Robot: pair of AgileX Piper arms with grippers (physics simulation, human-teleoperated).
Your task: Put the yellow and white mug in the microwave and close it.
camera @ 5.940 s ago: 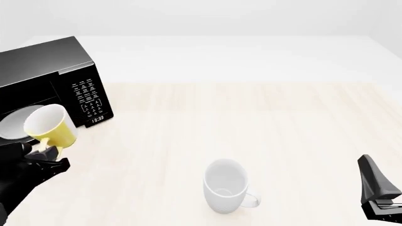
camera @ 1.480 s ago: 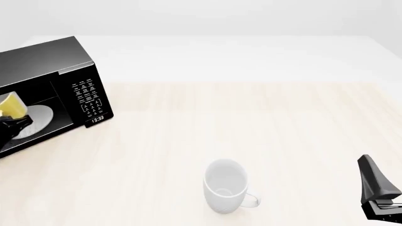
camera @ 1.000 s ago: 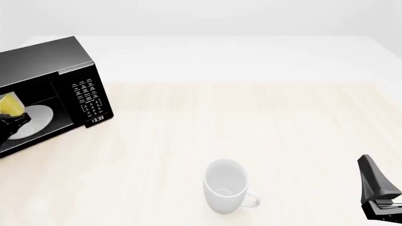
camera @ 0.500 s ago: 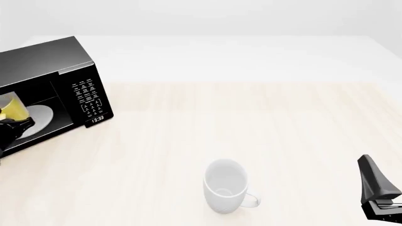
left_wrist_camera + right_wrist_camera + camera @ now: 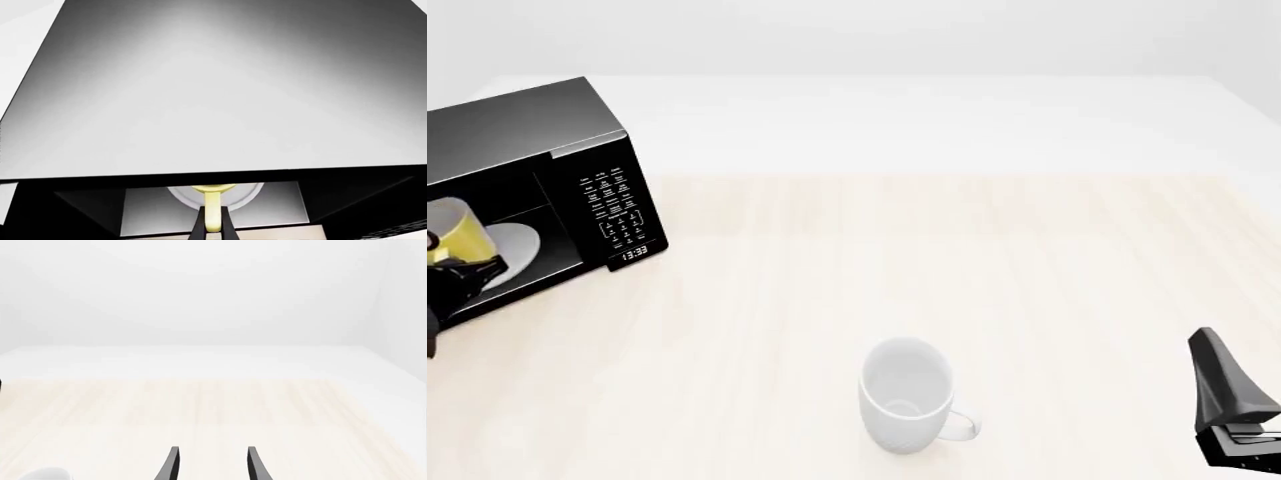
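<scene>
Mugs number two: yellow and white mug (image 5: 457, 232), white mug (image 5: 905, 394).

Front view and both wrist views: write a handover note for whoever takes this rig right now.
Left gripper: shut on the handle of the small yellow and white mug, holding it inside the open black boxy microwave, over the white round turntable plate.
Right gripper: open, holding nothing, parked near the table's right edge.
Large all-white mug: standing mid-table.
Done: mug carried in.
Left: release, withdraw, close the door.
</scene>
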